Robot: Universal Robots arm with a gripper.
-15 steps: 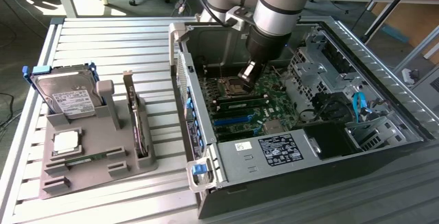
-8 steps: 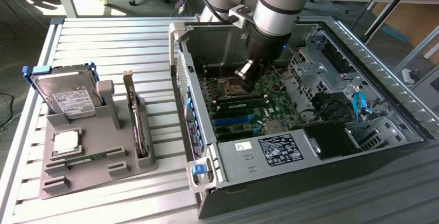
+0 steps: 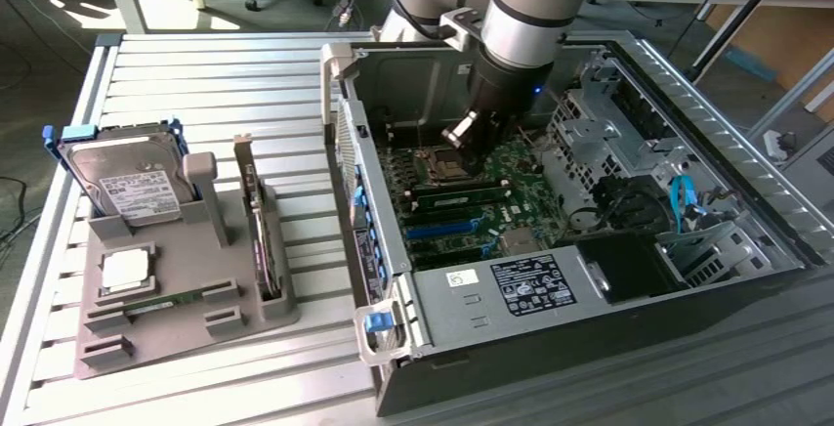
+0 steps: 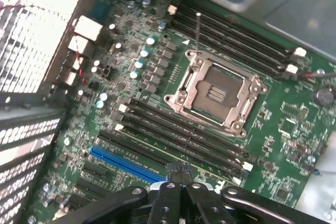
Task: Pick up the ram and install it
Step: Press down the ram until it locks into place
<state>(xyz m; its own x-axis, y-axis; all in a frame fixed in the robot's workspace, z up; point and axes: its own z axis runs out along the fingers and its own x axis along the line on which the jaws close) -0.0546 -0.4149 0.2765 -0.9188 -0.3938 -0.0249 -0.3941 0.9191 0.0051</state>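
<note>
We see the gripper (image 3: 466, 140) low inside the open computer case (image 3: 729, 211), above the motherboard (image 3: 521, 167) by the empty processor socket (image 4: 212, 95). Its jaws press together on nothing. One ram (image 3: 156, 302) lies in the grey holder (image 3: 170, 333) outside.

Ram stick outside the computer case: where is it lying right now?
On the exterior view's left, the ram stick lies flat in the grey tray, beside the silver-topped processor chip and left of the upright expansion card.
</note>
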